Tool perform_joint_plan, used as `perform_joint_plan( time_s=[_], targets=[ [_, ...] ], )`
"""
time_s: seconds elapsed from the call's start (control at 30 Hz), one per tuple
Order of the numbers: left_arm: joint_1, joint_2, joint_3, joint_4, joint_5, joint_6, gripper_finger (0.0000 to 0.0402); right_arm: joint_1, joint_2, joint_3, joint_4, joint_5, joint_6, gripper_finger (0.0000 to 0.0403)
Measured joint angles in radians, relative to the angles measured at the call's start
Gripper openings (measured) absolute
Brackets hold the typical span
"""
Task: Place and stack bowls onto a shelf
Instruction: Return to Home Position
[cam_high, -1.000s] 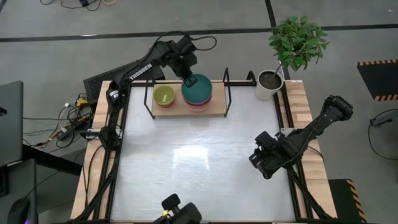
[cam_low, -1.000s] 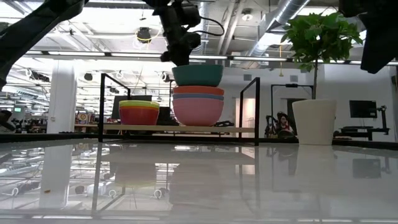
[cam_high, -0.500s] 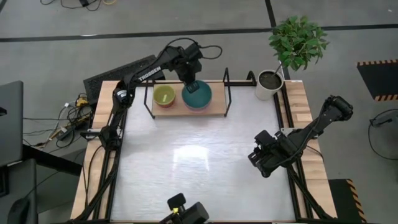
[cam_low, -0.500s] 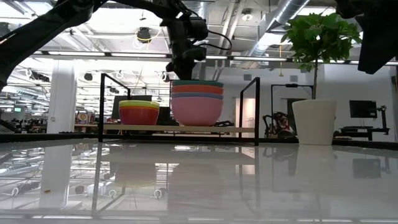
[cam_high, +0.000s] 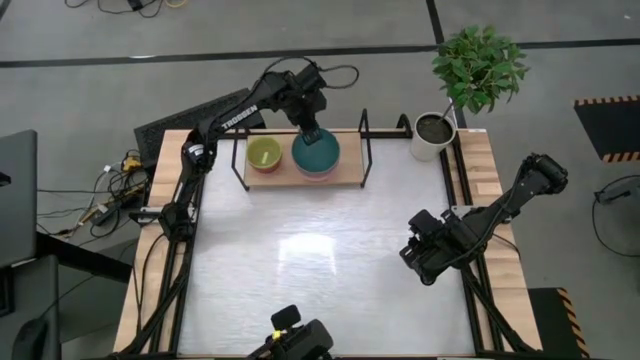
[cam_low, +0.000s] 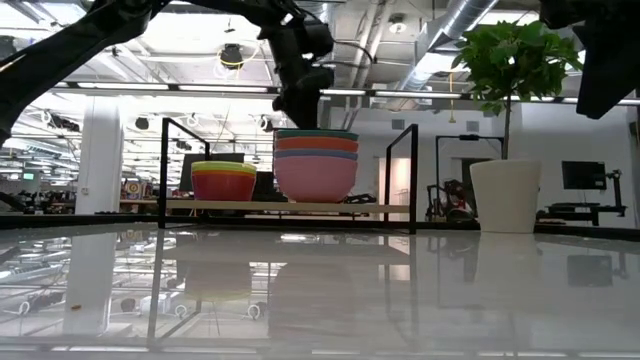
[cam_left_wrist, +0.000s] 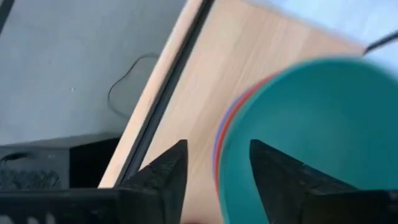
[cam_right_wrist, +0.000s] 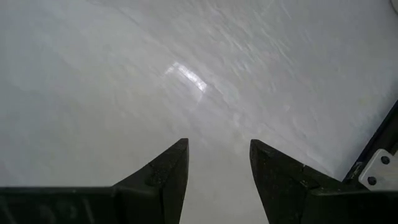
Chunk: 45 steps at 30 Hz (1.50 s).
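Bowls (cam_low: 316, 180) upright, 2 stacks on shelf (cam_low: 385, 208)

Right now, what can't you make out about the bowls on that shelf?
- High view: the teal bowl hides nearly all of the bowls under it.
- High view: the open left gripper covers part of its rim.
- Left wrist view: picture edges cut off the shelf and teal bowl.
- Low view: the small stack's bowls are too small to count.
- Right wrist view: the right gripper faces only table.
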Motion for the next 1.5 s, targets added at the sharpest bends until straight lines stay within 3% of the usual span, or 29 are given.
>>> perform_joint_plan(
  time_s=[0.23, 0.4, 0.7, 0.93, 1.07, 1.2, 1.3, 1.5],
  targets=[
    [0.01, -0.084, 0.01, 0.028, 0.069, -0.063, 0.0175, 0.0, 0.0, 0.0, 0.004, 0.053, -0.021, 0.0196],
    [0.007, -0.178, 0.009, 0.027, 0.11, -0.105, 0.0174, -0.026, -0.013, 0.0, 0.032, 0.15, -0.167, 0.0196],
    [-0.051, -0.39, 0.01, 0.063, 0.485, 0.032, 0.0173, -0.201, -0.206, 0.0, 0.256, 0.293, -0.626, 0.0196],
    [-0.078, -0.527, 0.01, 0.116, 0.611, 0.11, 0.0173, -0.35, -0.459, 0.001, 0.613, 0.293, -1.106, 0.0196],
    [-0.078, -0.561, -0.012, 0.118, 0.718, 0.098, 0.0173, -0.407, -0.6, 0.002, 0.665, 0.293, -1.218, 0.0196],
    [-0.095, -0.62, -0.134, 0.165, 0.738, 0.074, 0.0173, -0.446, -0.723, -0.005, 0.638, 0.292, -1.223, 0.0196],
    [-0.126, -0.693, -0.319, 0.353, 0.717, 0.004, 0.0173, -0.455, -0.815, -0.045, 0.652, 0.291, -1.222, 0.0196],
    [-0.182, -0.892, -0.752, 0.732, 0.509, -0.177, 0.0173, -0.464, -0.93, -0.161, 0.688, 0.289, -1.175, 0.0196]
  ],
)
